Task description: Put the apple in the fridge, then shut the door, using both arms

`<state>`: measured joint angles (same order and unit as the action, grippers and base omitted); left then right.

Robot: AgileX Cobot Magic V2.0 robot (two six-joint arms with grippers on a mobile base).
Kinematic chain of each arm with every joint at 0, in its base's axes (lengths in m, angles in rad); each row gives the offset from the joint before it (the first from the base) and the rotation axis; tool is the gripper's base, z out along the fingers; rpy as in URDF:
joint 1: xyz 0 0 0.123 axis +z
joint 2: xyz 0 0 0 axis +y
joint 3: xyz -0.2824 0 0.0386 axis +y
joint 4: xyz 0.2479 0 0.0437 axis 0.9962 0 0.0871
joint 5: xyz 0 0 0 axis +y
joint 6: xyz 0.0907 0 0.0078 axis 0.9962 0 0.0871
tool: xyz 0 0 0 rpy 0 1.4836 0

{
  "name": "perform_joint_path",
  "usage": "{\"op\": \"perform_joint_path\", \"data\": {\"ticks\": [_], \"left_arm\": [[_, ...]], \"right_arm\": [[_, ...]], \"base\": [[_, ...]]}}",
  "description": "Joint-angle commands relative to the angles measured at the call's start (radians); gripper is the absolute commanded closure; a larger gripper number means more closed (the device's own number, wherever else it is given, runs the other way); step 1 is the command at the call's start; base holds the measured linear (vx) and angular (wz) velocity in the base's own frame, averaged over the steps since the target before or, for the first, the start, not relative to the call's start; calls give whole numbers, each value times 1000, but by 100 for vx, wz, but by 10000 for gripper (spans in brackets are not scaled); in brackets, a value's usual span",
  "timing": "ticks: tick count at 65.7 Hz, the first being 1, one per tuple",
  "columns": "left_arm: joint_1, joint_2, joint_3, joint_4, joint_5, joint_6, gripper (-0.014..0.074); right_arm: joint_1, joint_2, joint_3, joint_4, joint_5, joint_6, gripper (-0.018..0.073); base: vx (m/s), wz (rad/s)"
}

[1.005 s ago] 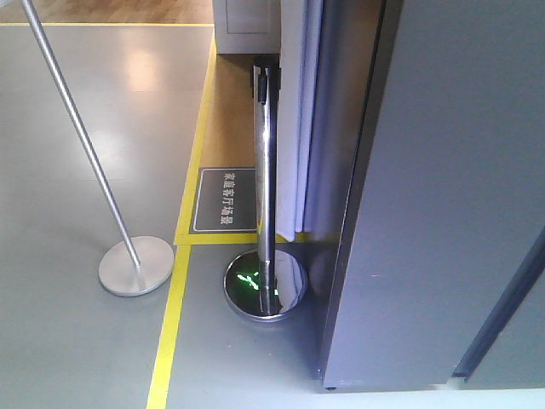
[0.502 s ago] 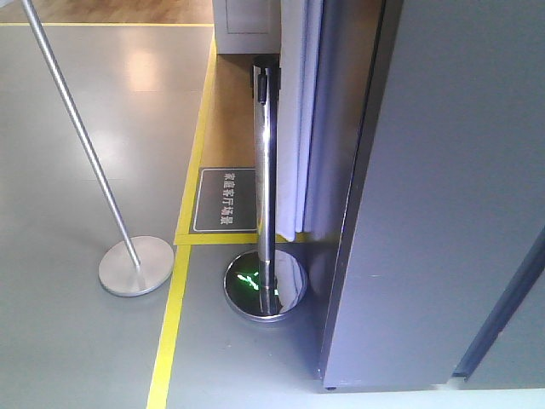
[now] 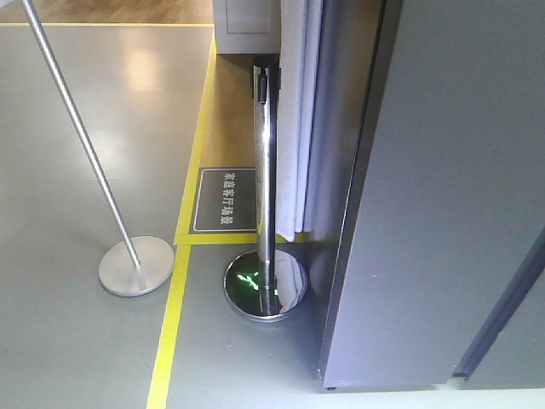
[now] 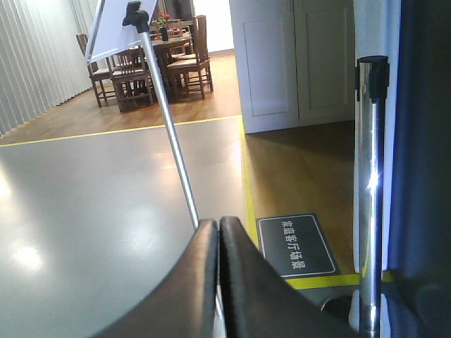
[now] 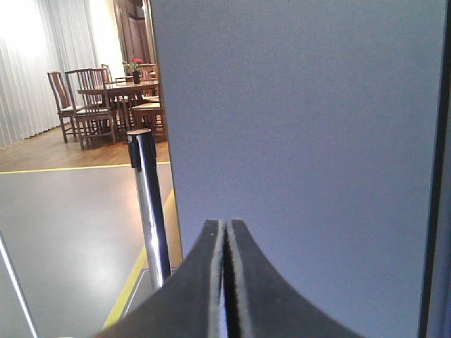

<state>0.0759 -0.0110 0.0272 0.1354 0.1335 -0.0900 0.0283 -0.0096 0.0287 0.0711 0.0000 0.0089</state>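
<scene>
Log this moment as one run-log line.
left gripper: shut, empty | right gripper: shut, empty, facing door | apple: not visible | steel post: beside fridge

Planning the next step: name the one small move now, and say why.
Probably ease the right gripper forward against the door to push it shut. It and the left gripper are shut and empty, no apple shows, and the door fills the right wrist view. Whether it is latched is unclear.

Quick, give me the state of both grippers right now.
Left black tapered gripper: shut, holding nothing, no apple in view.
Right black tapered gripper: shut, holding nothing, facing the plain bluish-grey door.
</scene>
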Motion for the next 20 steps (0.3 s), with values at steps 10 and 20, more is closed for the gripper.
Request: {"op": "perform_joint_path", "data": {"ticks": [10,20], "left_arm": [[0,-16,15,-4,-69,-1,604],[0,-16,15,-4,-69,-1,604]], "right_arm": [[-6,-7,9,-3,-71,-1,565],[-6,-7,9,-3,-71,-1,565]], "base": [[0,0],[0,0]]}}
